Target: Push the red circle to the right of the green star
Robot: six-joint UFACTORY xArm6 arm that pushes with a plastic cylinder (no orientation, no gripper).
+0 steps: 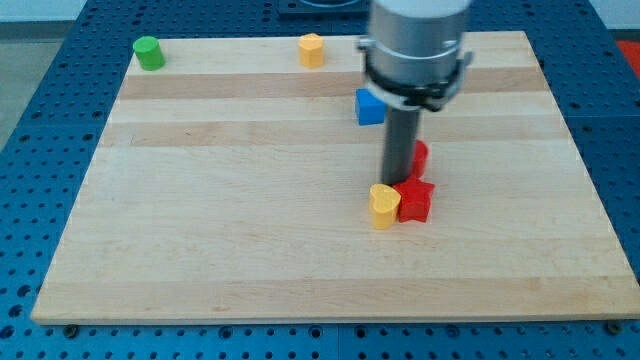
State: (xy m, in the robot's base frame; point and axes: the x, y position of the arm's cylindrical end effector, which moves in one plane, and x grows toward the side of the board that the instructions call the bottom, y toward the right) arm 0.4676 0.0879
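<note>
Task looks early: no green star in view, so the target spot can't be fixed. The only green piece is a green cylinder (148, 52) at 10 o'clock, far corner of the board (300, 260).

Red circle (420, 157) is mostly hidden behind the rod, just past board centre toward 3 o'clock. My tip (399, 181) sits at its 8 o'clock, touching or nearly.

No pincer on this rig, just a bare rod, so there's no open or closed state to give.

Count:
- 2 red: circle, red star (416, 200) at the tip's 5 o'clock
- 2 yellow: yellow heart (384, 206) touching that star, upper yellow hexagon (312, 49) at 12 o'clock
- 1 blue block (369, 106)
- 1 green
</note>
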